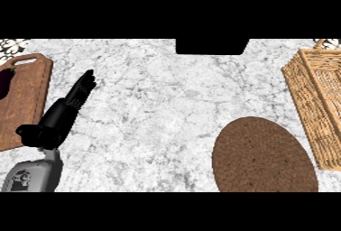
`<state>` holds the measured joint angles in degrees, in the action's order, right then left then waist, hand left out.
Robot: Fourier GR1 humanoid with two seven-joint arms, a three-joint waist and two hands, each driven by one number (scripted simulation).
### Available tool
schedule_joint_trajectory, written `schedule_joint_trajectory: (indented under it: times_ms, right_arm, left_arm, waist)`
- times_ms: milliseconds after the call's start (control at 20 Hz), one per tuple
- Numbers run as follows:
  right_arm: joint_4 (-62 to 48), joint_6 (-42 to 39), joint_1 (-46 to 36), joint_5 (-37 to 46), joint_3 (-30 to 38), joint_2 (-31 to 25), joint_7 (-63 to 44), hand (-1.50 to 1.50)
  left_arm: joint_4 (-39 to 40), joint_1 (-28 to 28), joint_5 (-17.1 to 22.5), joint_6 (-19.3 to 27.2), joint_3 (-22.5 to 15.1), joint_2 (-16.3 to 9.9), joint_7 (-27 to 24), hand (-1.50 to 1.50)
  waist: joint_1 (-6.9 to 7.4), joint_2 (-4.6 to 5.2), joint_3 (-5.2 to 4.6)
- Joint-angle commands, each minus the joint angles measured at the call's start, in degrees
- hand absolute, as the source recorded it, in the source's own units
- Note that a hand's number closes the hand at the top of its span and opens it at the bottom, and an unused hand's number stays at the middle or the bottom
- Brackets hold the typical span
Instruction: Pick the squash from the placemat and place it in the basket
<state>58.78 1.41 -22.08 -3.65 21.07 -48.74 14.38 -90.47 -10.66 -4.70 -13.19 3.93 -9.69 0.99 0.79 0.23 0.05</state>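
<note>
A white-and-grey marbled stone table (160, 113) fills the room's working surface, seen from above. At its right edge stands a rectangular woven wicker basket (318, 103), partly cut off by the frame, so its inside cannot be fully read. Just beside it, toward the near edge, lies a round brown woven placemat (263, 155), bare on every part that shows; no squash is visible on it or anywhere else on the table, and whether it sits in the basket cannot be told. At the far left rests a brown wooden cutting board with a handle slot (23, 99), carrying a dark purple aubergine-like vegetable (6, 81), mostly cropped away. The robot's left hand (70, 106), black on a grey forearm, is near the board, its fingers straight and released, holding nothing. The right hand is out of sight. A dark block (212, 46) at the far edge is hard to identify. The step in hand looks like locating the squash; any carry should likely end low over the basket's open top, clear of its wicker rim.
</note>
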Motion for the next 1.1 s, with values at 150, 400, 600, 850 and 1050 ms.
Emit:
schedule_joint_trajectory:
  times_ms: [150,400,600,850,1050]
  right_arm:
    - [-14.23,0.21,-9.68,3.12,-0.02,0.43,7.58,-1.50]
    - [-19.51,-2.75,-11.71,2.56,1.78,-1.05,13.38,-1.50]
    - [-21.12,-7.39,-13.28,-1.08,3.68,-0.64,12.51,-1.50]
    - [-25.74,-10.26,-18.43,-5.32,7.67,-4.63,4.81,-1.50]
    - [-30.90,-17.47,-17.08,-8.51,10.53,-9.65,0.80,-1.50]
  left_arm:
    - [-0.63,0.84,0.19,-1.91,-0.48,-0.45,0.16,0.00]
    - [-2.26,1.17,0.87,-1.08,0.89,-0.25,0.78,0.00]
    - [-0.91,0.53,1.12,-1.50,0.84,0.01,0.71,0.00]
    - [-3.04,3.71,-1.86,-0.10,-1.71,1.31,-0.04,0.00]
    - [-0.91,1.04,0.94,-1.14,0.96,0.36,1.14,0.00]
  waist:
    - [-0.01,-0.07,-0.02]
    - [-0.21,-0.13,-0.02]
    - [-0.30,-0.12,-0.01]
    - [-0.02,-0.14,-0.02]
    - [-0.32,-0.07,0.00]
